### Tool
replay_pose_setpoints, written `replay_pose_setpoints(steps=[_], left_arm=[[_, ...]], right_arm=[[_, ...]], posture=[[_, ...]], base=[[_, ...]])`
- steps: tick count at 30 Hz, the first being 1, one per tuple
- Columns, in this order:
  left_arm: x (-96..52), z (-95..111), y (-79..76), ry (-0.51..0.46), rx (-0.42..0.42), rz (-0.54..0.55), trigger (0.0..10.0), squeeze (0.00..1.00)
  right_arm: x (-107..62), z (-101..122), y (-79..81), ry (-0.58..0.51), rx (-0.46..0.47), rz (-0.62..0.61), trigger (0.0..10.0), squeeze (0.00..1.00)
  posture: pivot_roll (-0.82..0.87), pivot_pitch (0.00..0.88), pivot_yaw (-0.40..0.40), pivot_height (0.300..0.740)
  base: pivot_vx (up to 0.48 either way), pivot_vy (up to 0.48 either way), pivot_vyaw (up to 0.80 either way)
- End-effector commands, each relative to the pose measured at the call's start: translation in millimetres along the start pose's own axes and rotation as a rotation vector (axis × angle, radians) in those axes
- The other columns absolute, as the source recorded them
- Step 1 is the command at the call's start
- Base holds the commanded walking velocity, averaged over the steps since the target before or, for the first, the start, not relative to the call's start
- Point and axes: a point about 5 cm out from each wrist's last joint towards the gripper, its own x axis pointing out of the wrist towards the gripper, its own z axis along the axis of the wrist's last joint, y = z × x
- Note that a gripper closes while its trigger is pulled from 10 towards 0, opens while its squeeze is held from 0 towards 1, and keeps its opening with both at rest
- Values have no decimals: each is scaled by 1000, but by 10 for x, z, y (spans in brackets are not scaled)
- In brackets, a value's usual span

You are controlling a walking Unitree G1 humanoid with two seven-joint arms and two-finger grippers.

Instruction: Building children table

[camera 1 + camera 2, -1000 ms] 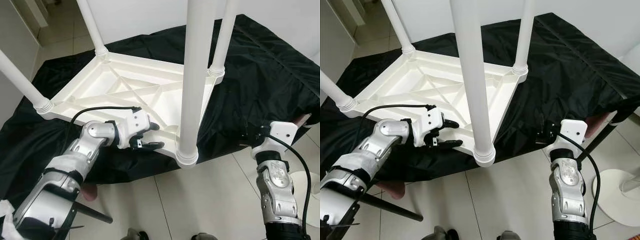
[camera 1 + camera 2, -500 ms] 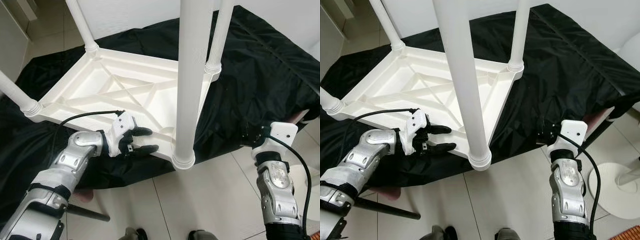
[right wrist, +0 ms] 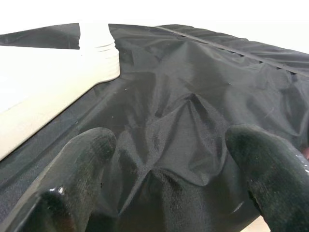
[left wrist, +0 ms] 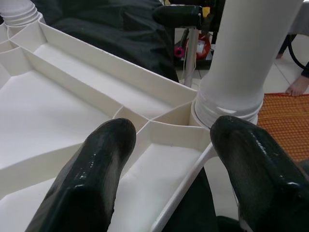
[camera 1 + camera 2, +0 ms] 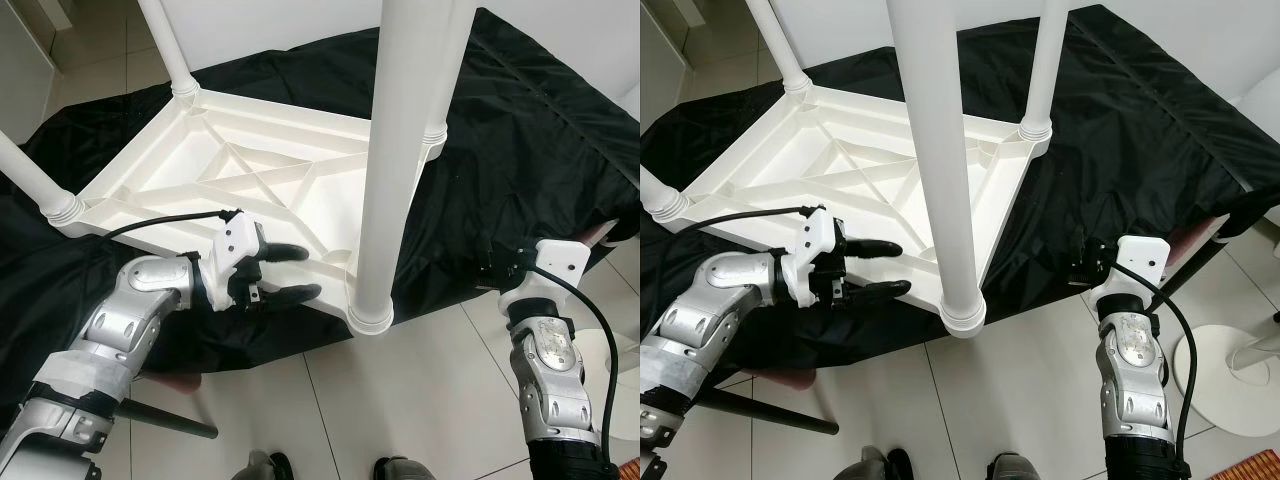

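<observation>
- upturned white plastic table [image 5: 240,170] lies on black cloth [image 5: 520,150], four legs up
- left gripper [image 5: 285,272] fingers spread, straddling table's near rim beside near leg [image 5: 395,170]
- right gripper [image 5: 1080,265] fingers spread over cloth, holding nothing
- risk: smooth ribbed plastic slipping on slick wrinkled cloth, table sliding off edge

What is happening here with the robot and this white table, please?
The robot is assembling a white children's table, which lies upside down on a black cloth with its legs pointing up. The left claw is open, its fingers either side of the tabletop's rim, close to the nearest leg. The right claw is open too, held over the cloth beside the table, gripping nothing.
</observation>
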Motion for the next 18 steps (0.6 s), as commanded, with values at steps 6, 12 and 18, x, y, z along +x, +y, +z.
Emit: replay_pose_setpoints(steps=[6, 12, 18], left_arm=[[30, -139, -17, 115, 84, 54, 10000, 0], [61, -266, 63, 187, 104, 134, 10000, 0], [88, -349, 165, 230, 100, 200, 10000, 0]], right_arm=[[70, -38, 82, 16, 2, 37, 10000, 0], [92, -29, 91, 11, 2, 40, 10000, 0], [101, -20, 75, 6, 0, 34, 10000, 0]], posture=[[-115, 155, 94, 740], [-116, 153, 94, 740], [-126, 152, 102, 740]], base=[[0, 0, 0], [0, 0, 0], [0, 0, 0]])
